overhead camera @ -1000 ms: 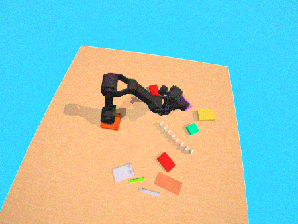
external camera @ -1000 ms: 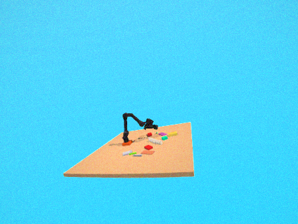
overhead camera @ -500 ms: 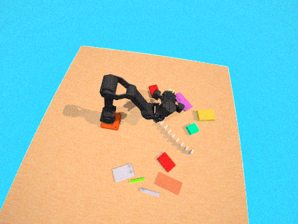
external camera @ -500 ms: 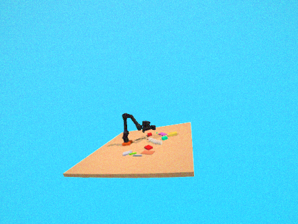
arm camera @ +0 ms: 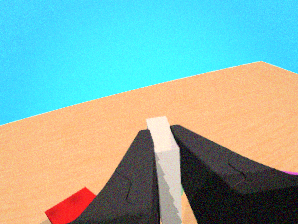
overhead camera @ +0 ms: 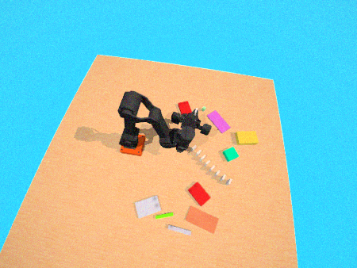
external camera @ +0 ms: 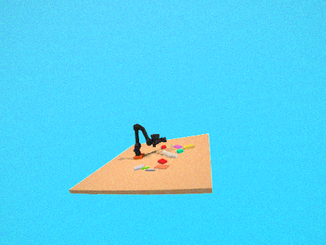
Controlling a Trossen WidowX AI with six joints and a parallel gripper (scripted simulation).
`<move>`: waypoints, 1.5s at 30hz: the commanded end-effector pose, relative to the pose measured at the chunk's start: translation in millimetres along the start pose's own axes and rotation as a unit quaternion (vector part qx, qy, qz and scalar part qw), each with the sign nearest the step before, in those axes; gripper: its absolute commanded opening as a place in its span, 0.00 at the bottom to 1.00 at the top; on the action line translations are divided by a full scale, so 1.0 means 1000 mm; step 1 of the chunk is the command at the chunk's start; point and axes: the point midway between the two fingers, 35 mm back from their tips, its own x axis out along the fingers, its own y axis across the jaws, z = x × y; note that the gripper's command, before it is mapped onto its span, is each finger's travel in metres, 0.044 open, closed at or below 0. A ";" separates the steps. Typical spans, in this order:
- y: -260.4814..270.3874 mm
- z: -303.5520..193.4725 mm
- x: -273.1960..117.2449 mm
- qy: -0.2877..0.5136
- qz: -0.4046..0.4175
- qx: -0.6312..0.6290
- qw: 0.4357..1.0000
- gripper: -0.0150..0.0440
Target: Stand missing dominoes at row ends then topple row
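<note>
My gripper [overhead camera: 195,113] [arm camera: 160,136] is shut on a white domino [overhead camera: 196,111] [arm camera: 159,135]. It holds the domino up in the air, pointing away from the row towards the far part of the table. The row of several white standing dominoes [overhead camera: 212,168] [external camera: 169,154] runs diagonally in the top view, from just beside the arm's wrist to the lower right. The dominoes stand upright and apart. The arm hangs above the row's upper-left end and may hide part of the table there.
A red block [overhead camera: 185,107] [arm camera: 72,205], a small green cube [overhead camera: 204,109], a magenta block [overhead camera: 218,121] and a yellow block [overhead camera: 247,138] lie beyond the row. A teal block [overhead camera: 230,154] is beside it. Another red block [overhead camera: 199,193], an orange slab [overhead camera: 201,219] and a white box [overhead camera: 147,206] lie nearer.
</note>
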 end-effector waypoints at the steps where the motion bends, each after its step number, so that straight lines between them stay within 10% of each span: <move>1: 0.015 -0.002 -0.008 -0.006 0.016 -0.006 1.000 0.29; 45: 0.010 -0.074 -0.003 0.007 0.020 -0.019 1.000 0.29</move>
